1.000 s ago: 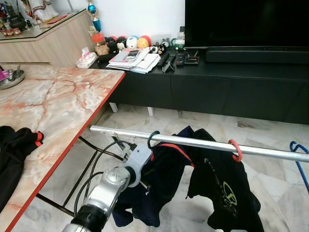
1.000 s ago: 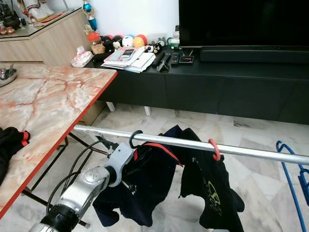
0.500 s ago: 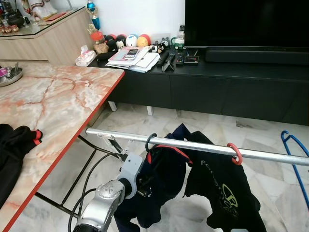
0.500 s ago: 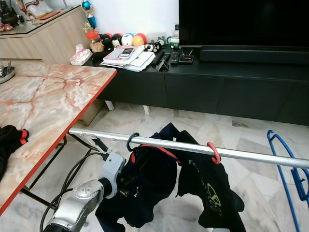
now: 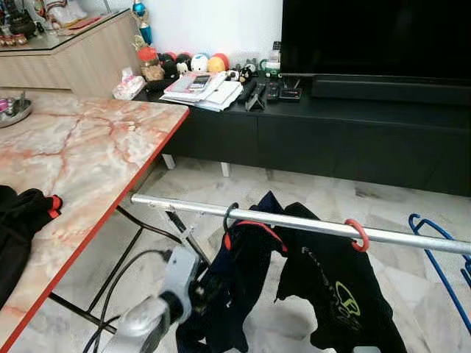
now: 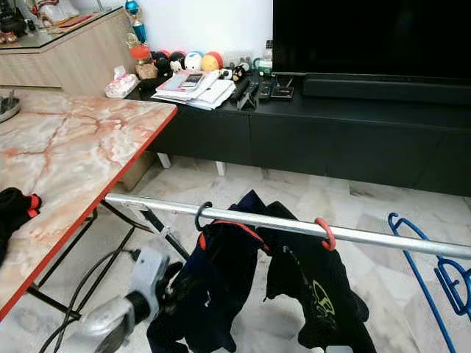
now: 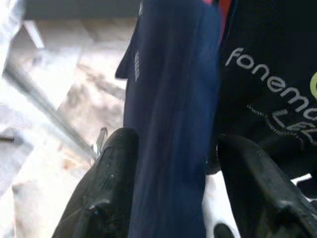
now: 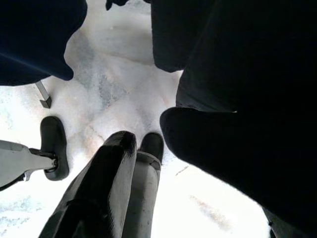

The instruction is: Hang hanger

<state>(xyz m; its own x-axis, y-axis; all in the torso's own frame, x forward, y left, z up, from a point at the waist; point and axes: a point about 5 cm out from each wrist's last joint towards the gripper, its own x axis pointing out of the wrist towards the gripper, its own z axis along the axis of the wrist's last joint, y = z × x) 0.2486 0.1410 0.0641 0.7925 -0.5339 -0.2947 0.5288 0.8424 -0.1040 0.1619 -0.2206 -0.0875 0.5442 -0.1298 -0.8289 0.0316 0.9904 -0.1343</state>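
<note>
Shifted since a second ago, the left gripper (image 7: 173, 163) sits spread around the navy shirt (image 5: 235, 279), whose hanger (image 5: 229, 216) is hooked on the rail (image 5: 294, 223). To finish well, it should withdraw straight back without dragging cloth.

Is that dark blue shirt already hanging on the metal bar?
Yes. The dark blue shirt hangs from the metal bar by a black hook.
</note>
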